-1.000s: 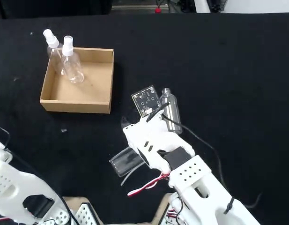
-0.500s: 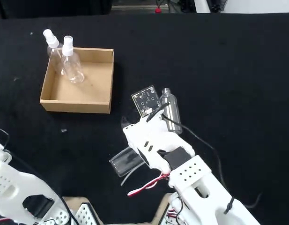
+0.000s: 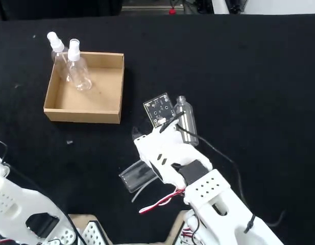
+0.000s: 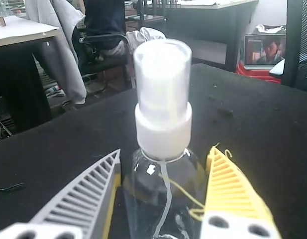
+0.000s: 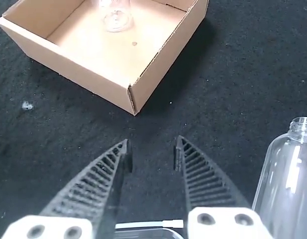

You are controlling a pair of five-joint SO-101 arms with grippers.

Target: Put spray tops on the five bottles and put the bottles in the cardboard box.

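The black table [image 3: 259, 71] is being occupied along its near edge by the right arm [image 3: 203, 184] and, at the near left corner, by the left arm [image 3: 19, 209]. The cardboard box [image 3: 83, 115] is being kept toward the far left, well apart from both arms. In its far left corner a topped bottle [image 3: 59, 53] and a second topped bottle [image 3: 79, 71] are being kept standing, just beside each other. An open bottle [image 3: 186, 121], bare at the neck, is being left lying on the table just beside the right arm. A spray bottle [image 4: 160, 184] is being flanked at its shoulders by the left gripper's still-open fingers, its spray top [image 4: 162, 94] standing above the fingertips. The right gripper [image 5: 152, 143] is being held spread over bare cloth, pointed at the box's near corner, with the open bottle beside one finger.
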